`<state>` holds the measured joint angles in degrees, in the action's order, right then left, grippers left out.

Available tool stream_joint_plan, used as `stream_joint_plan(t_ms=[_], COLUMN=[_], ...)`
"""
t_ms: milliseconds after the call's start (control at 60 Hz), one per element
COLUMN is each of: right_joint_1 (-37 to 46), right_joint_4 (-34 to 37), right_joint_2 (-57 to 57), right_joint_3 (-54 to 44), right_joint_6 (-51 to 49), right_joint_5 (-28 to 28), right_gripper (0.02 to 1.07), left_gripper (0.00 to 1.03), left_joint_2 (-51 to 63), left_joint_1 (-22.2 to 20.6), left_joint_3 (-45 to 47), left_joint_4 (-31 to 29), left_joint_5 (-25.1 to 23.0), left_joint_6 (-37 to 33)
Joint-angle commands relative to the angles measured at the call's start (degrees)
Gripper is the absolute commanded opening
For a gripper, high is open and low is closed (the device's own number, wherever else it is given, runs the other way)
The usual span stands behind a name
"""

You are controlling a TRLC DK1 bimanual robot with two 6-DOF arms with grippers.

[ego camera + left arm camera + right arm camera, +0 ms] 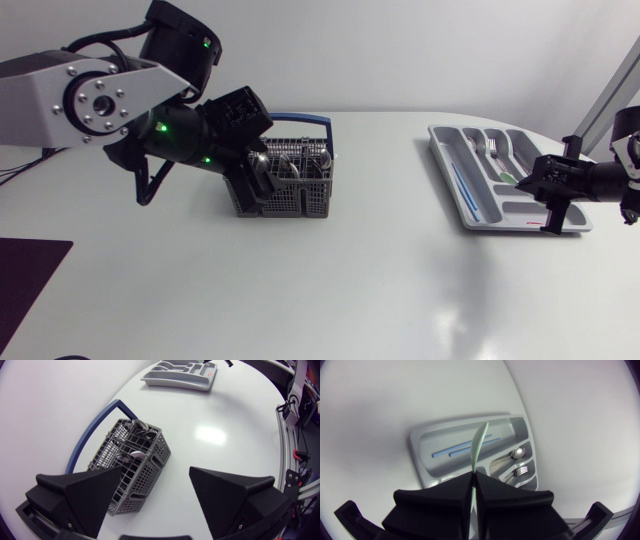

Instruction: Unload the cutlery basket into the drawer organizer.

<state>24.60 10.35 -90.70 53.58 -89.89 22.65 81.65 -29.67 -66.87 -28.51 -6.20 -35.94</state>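
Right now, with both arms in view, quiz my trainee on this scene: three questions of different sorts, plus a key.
1. True or false: the jaws of the right arm are open and empty.
2. What lies in the long compartment of the drawer organizer? A) two blue sticks B) a fork C) nothing
3. Fill in: the jaws of the left arm stand open, close to the grey ___.

Key
1. False: they are shut on a pale green utensil above the organizer.
2. A, the blue sticks.
3. cutlery basket.
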Motion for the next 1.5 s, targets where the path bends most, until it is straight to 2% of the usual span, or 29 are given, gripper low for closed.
stream_joint_plan(t_ms=[0,367,700,850,1083,1333,1483], right_joint_1=[2.2,6.3,6.5,5.8,5.6,5.9,5.6], right_joint_4=[1.0,4.2,5.2,4.9,0.0,-5.5,-5.6], right_joint_2=[-3.3,-11.7,-14.4,-14.8,-17.2,-15.9,-13.3], right_joint_3=[2.8,10.1,9.2,7.7,5.5,4.0,3.7], right_joint_6=[-5.6,-16.5,-21.7,-23.0,-24.4,-23.8,-21.2], right_joint_5=[-0.4,-3.8,-7.1,-8.5,-12.0,-12.3,-11.8], right_gripper=[0.08,0.08,0.09,0.14,0.23,0.45,0.48], left_gripper=[0.95,0.95,0.95,0.95,0.95,0.95,0.95], left_joint_2=[-1.4,-1.5,-1.8,-1.9,-2.5,-2.5,-2.3], left_joint_1=[0.1,-2.8,-3.2,-3.2,-2.7,-1.6,-0.9], left_joint_3=[1.9,2.4,3.1,3.1,3.0,2.4,2.4], left_joint_4=[0.0,-0.3,-0.9,-1.3,-1.5,-1.7,-1.9], left_joint_5=[0.6,4.8,6.1,6.1,6.3,6.3,6.2], left_joint_6=[0.3,0.3,0.3,0.3,0.3,2.3,4.1])
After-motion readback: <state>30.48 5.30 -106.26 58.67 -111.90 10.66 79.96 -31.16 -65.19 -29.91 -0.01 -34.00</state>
